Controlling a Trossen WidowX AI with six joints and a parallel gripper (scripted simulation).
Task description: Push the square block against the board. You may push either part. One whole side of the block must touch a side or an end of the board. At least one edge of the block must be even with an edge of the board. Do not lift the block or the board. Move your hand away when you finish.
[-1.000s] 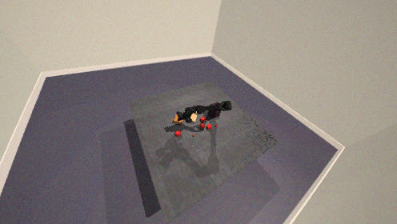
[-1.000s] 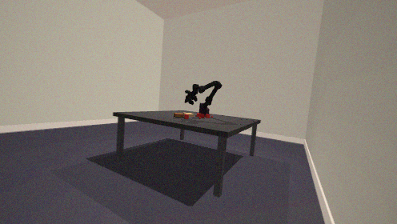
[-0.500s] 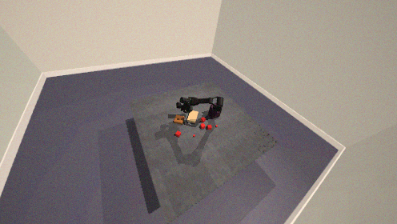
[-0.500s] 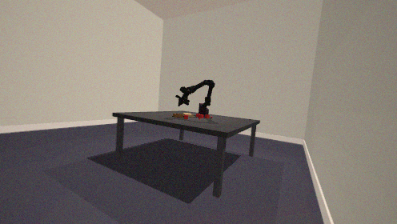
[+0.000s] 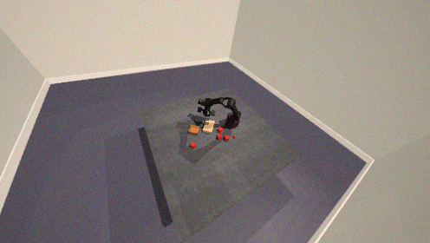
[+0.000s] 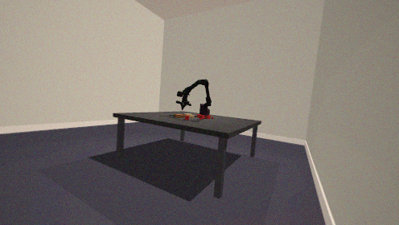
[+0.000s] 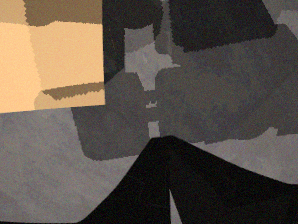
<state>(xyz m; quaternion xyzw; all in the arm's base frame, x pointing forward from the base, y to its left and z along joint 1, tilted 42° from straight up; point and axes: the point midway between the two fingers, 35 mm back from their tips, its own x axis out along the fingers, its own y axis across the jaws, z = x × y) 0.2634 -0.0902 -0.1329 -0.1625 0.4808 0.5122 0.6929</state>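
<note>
The orange square block [image 5: 193,130] [image 6: 178,116] lies flat on the table, left of the tan board [image 5: 208,127] [image 7: 65,60] in the top view. A narrow dark gap shows between them there, so they look apart. The board is longer than the block and lies flat; its corner shows at the upper left of the wrist view. My gripper [image 5: 206,114] [image 6: 183,108] [image 7: 162,147] is shut and empty. It hangs above the table on the far side of the board, with its fingertips pointing down and touching neither part. The block is out of the wrist view.
Red cubes [image 5: 220,129] [image 5: 219,136] [image 5: 226,138] lie between the board and the arm's base side. Another red cube [image 5: 192,145] lies on the near side of the block. Two tiny red pieces [image 5: 210,147] [image 5: 234,137] also lie on the table [image 5: 243,174].
</note>
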